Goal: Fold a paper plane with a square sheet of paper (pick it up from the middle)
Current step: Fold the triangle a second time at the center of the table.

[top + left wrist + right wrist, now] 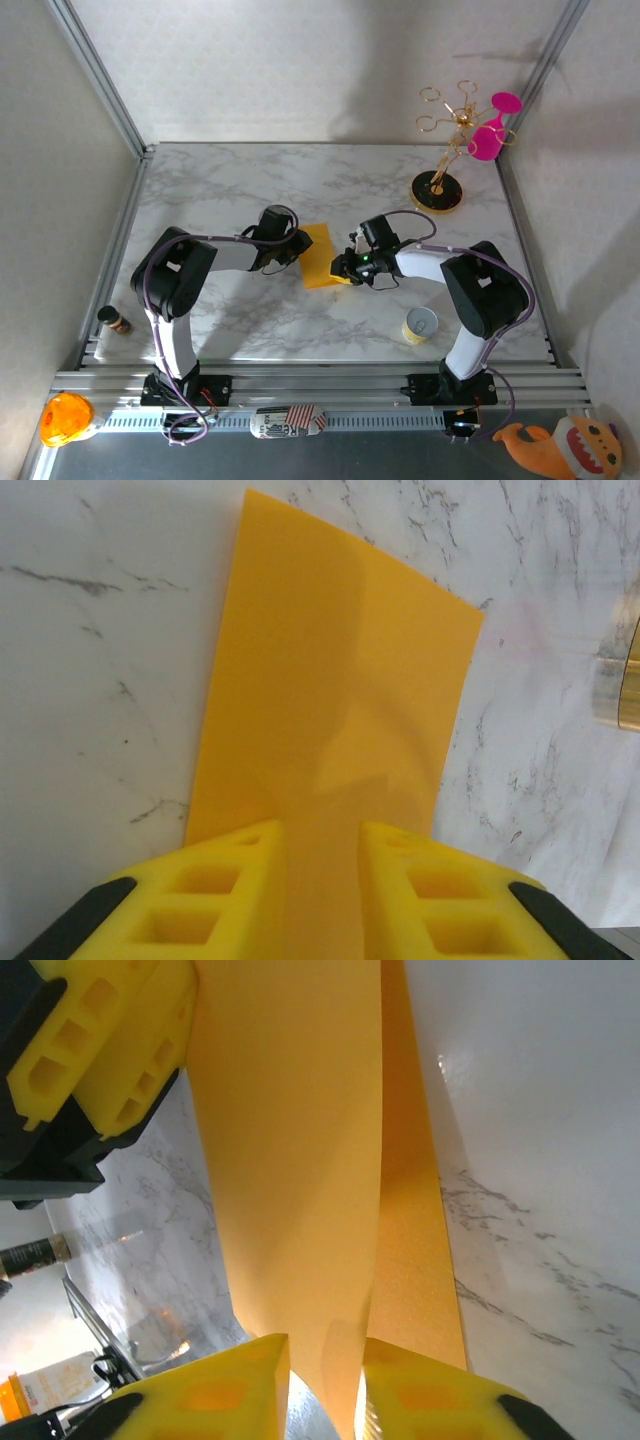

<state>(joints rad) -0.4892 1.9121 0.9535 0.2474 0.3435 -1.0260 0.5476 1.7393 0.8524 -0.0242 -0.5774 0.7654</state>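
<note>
A thin, matte, yellow-orange square sheet of paper (322,255) sits in the middle of the white marble-patterned table (250,180), between the two arms. From above it shows as a narrow rectangle. The left gripper (302,249) meets its left edge and the right gripper (343,268) meets its near right corner.

In the left wrist view the yellow block-shaped fingers (225,900) stand close together. The paper (340,680) runs straight between them and fills the gap, but it lies flat beneath the parted fingers, not pinched.

In the right wrist view two layers of paper (300,1160) rise off the table, one smooth and one grainier, reaching up to the left arm's yellow fingers (90,1040). They narrow down into the slot between the right arm's own fingers (430,1400). Those jaws stand narrow, with a sliver of light beside the paper. I cannot tell whether they press on it.

At the far right corner of the table stands a gold wire stand on a round black base (437,190), carrying a pink plastic glass (490,135). A small tin can (420,325) sits near the right arm's base, and a small dark bottle (114,320) stands at the left edge, its label too small to read.

Below the front rail lie a white container with an orange lid (65,418), a can with red and white stripes (290,420) whose print is illegible, and an orange and grey plush toy (570,447)
</note>
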